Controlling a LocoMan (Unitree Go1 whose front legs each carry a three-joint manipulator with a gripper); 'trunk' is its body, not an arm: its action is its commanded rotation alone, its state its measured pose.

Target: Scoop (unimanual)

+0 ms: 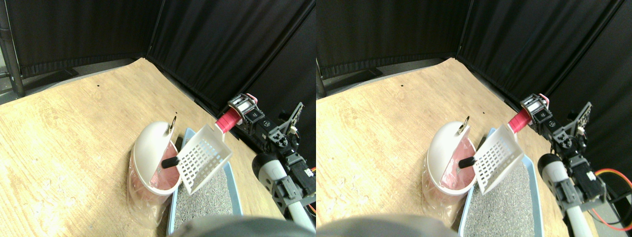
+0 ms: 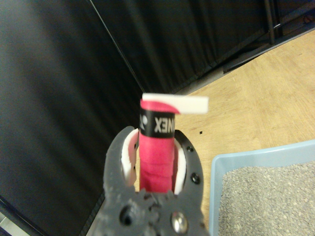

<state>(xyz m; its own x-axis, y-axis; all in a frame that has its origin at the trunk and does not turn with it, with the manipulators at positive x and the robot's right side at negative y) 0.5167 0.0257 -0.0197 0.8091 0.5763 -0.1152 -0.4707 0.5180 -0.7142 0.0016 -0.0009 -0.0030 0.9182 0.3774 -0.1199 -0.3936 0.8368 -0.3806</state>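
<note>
The right manipulator's dark two-jaw gripper is raised at the right of the scene, its jaws clamped on the thick red-wrapped handle of a white slotted plastic litter scoop; the wrist view shows the same grip from behind, the gripper closed on either side of the red wrap, with a black band near the handle's end and a white end piece beyond it. The scoop's perforated basket is tilted, its open mouth tipped toward a white domed bin lined with a pink bag and wrapped in clear plastic. A small dark oblong piece sits right at the scoop's lip, over the bin's pink opening (whether it still rests on the scoop or has left it cannot be told). A small metal ring stands at the top of the bin's lid. Just beside the bin, and below the scoop, lies a light blue rectangular tray filled with grey granular litter. Both stand on a pale wooden floor, backed by black curtains.
</note>
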